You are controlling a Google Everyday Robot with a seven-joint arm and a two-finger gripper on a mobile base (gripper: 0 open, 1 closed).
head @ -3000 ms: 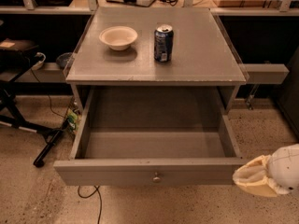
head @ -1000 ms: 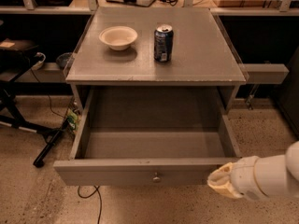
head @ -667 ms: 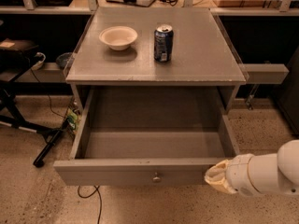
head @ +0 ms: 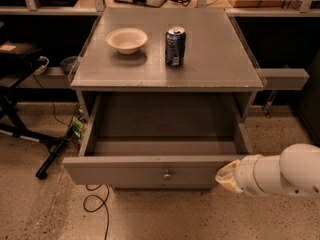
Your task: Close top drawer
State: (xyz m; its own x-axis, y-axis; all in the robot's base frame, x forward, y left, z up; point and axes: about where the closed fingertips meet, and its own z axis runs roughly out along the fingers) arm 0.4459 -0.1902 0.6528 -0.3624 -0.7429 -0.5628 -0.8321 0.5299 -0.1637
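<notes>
The top drawer (head: pixel 150 173) is a wide grey wooden drawer pulled far out of the grey cabinet (head: pixel 165 64). It is empty inside, with one small round metal knob (head: pixel 167 174) at the centre of its flat front. My gripper (head: pixel 226 178) comes in from the lower right on a white arm (head: pixel 280 176). Its cream-coloured tip is at the right end of the drawer front, touching or nearly touching it.
A cream bowl (head: pixel 127 39) and a blue soda can (head: pixel 175 46) stand on the cabinet top. A black stand and cables (head: pixel 50 149) lie on the speckled floor at the left. A grey rail (head: pixel 285 78) runs behind on the right.
My gripper has moved left from the lower right to the right end of the drawer front. The drawer looks less far out than before.
</notes>
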